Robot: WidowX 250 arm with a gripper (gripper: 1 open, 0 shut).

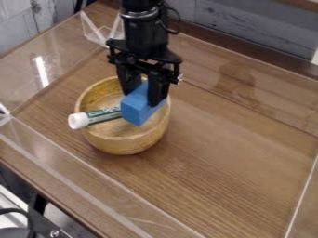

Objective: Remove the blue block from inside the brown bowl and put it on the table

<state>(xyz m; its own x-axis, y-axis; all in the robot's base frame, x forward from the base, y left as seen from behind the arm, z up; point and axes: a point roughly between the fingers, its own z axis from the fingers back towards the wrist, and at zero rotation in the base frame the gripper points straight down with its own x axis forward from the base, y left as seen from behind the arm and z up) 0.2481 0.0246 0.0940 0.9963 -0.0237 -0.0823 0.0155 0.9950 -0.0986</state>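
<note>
Before you, one black tool (140, 89), reaching down over the bowl, its fingers closed on the block. One blue block (143, 105), gripped at the tool's lower end, tilted, above the bowl's interior; whether it touches the bowl, you cannot tell. One brown bowl (119, 143), round, directly below your tool. One white-and-green tube (93, 118), beside the block, its white end over the bowl's rim. One wood-grain worktop (224, 158), beneath your tool and the bowl.

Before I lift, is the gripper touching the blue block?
Touching: the camera view shows the gripper with its dark fingers closed on the upper end of the blue block.
</note>
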